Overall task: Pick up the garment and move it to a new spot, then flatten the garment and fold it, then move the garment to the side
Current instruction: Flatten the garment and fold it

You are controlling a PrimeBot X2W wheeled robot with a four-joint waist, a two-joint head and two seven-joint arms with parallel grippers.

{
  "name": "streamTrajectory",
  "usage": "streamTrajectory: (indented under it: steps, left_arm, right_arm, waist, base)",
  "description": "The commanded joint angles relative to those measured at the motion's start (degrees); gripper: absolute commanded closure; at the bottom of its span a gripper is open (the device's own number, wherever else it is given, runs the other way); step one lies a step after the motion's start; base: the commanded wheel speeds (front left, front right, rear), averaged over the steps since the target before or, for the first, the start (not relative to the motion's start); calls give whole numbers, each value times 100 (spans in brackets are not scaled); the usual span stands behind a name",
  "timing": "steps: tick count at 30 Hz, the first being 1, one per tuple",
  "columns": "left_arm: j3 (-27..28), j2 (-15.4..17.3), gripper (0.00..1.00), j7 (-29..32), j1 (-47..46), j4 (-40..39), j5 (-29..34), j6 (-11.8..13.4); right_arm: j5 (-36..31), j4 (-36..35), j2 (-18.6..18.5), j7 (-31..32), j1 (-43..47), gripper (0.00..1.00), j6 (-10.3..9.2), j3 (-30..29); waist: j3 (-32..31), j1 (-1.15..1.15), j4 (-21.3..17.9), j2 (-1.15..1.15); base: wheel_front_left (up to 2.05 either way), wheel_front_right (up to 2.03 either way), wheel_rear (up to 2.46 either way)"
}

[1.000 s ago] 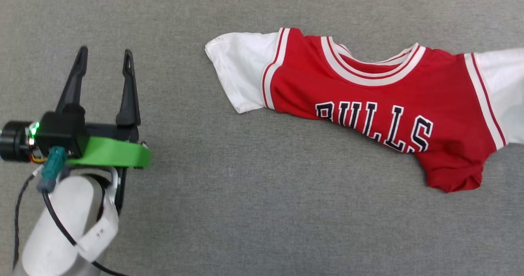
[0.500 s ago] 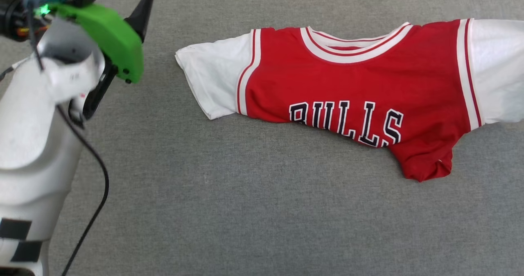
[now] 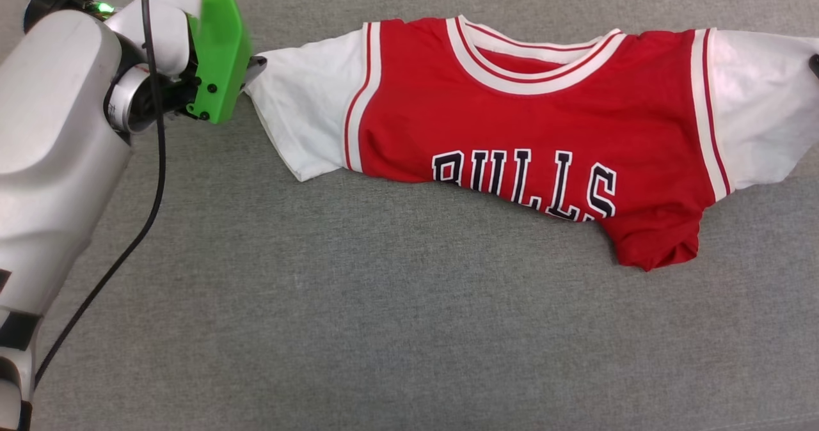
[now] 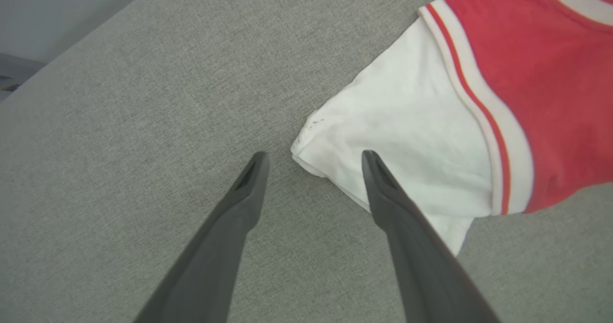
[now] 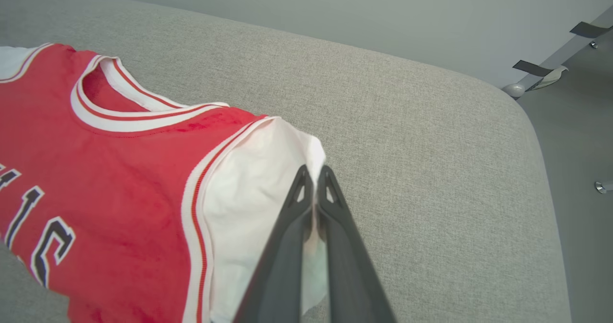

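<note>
Right gripper (image 5: 314, 172) is clamped on the garment (image 5: 119, 179), pinching the hem of its white right sleeve (image 5: 239, 193) near the worktop's (image 3: 320, 329) far right corner. My left gripper (image 4: 314, 155) is spread wide at the left sleeve (image 4: 407, 136), one finger (image 4: 383, 193) over cloth, the other over bare worktop. I can't tell whether either touches. I see the garment lying chest-up along the far edge, with its lower part bunched under.
</note>
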Motion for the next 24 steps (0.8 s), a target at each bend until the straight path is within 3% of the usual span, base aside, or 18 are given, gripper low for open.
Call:
streamTrajectory:
  steps: [1, 8, 13, 14, 15, 20, 24]
  left_arm:
    - [-83, 45, 0, 47, -164, 97, -108, -15]
    - [-500, -79, 0, 52, -404, 787, -296, -16]
    - [-1286, -64, 0, 256, -301, 981, -490, -16]
    - [-1362, -57, 83, 256, -288, 967, -533, -16]
    - [-1439, -47, 100, 242, -274, 958, -595, -16]
    - [-1639, 8, 100, -249, -303, 956, -730, -16]
    - [-1769, 43, 100, -1149, -359, 877, -677, -16]
  right_arm:
    - [-67, -33, 43, 7, -113, 100, -4, 16]
    - [-84, -15, 147, -5, -275, 100, -4, 140]
    - [-49, 99, 174, -83, -356, 100, -4, 269]
    - [-42, 115, 167, -93, -362, 100, -4, 278]
    - [-34, 132, 159, -106, -371, 100, -4, 290]
    - [-21, 217, 148, -193, -410, 100, -4, 379]
    - [-38, 305, 63, -346, -390, 100, -4, 378]
  waist:
    - [144, 0, -118, 0]
    - [374, 0, -247, 0]
    - [439, 0, -274, 0]
    - [438, 0, -268, 0]
    - [435, 0, -262, 0]
    - [267, 0, -188, 0]
    - [-71, 0, -37, 0]
  base:
    - [0, 0, 0]
    - [0, 0, 0]
    - [0, 0, 0]
    - [0, 0, 0]
    - [0, 0, 0]
    - [0, 0, 0]
    - [0, 0, 0]
